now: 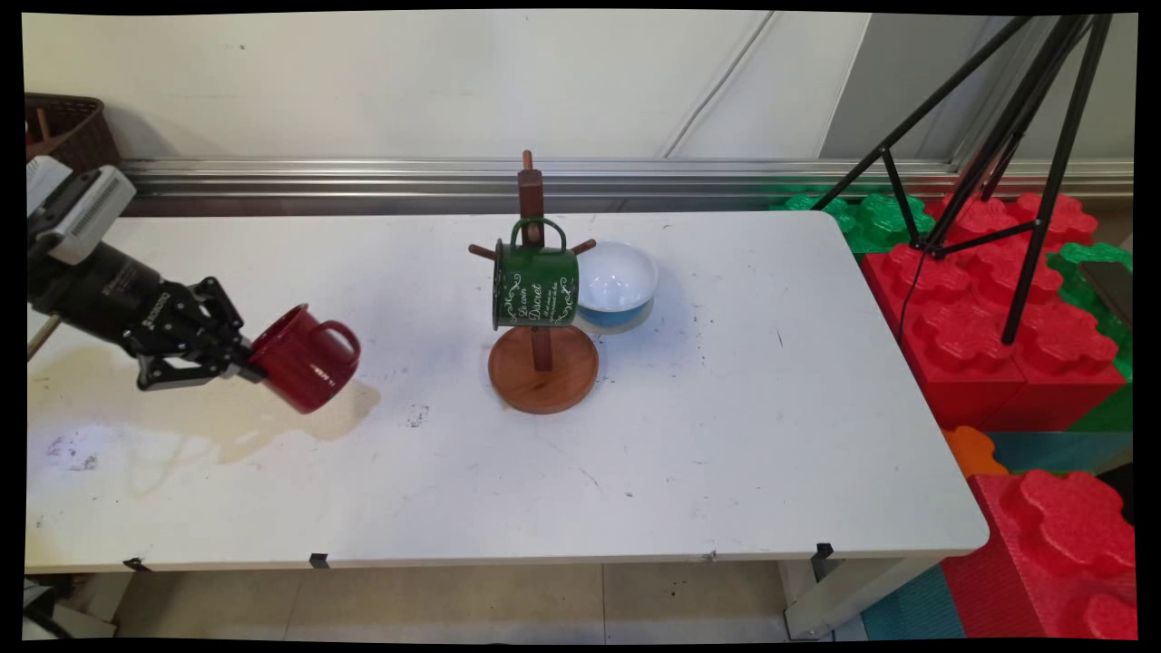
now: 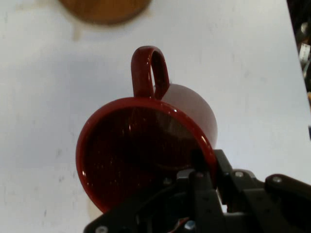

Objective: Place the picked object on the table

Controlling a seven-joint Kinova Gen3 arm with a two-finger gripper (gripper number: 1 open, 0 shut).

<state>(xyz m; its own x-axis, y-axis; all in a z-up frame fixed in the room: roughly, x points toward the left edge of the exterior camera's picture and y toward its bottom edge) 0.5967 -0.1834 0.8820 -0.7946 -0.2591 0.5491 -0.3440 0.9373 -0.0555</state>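
**Red mug held off the table, away from the mug stand**

We take the wooden mug stand (image 1: 542, 358) as our landmark; it stands near the middle of the white table (image 1: 726, 453), its round base flat on the top and its post upright with pegs sticking out.

The table is the largest thing we see. To the right of the stand, beyond the table's edge, lie big red and green foam blocks (image 1: 998, 308), and a black tripod (image 1: 1025, 163) stands among them. Far to the left of the stand and behind it, a dark woven basket (image 1: 68, 127) sits by the wall.

On the stand hangs a green mug (image 1: 535, 286) with white lettering, its handle hooked over a peg and its body turned sideways. Just behind and to the right of the stand, touching or nearly touching its base, sits a bowl (image 1: 617, 281) — white inside, blue outside.

Well to the left of the stand, the black gripper (image 1: 243, 363) comes in from the left edge. Its fingers are clamped on the rim of a red mug (image 1: 304, 358), one finger inside the mouth and one outside — the hand view shows this plainly (image 2: 206, 167). The red mug (image 2: 146, 150) is tilted, mouth toward the gripper, handle pointing toward the stand, and it hangs above the table with its shadow below.
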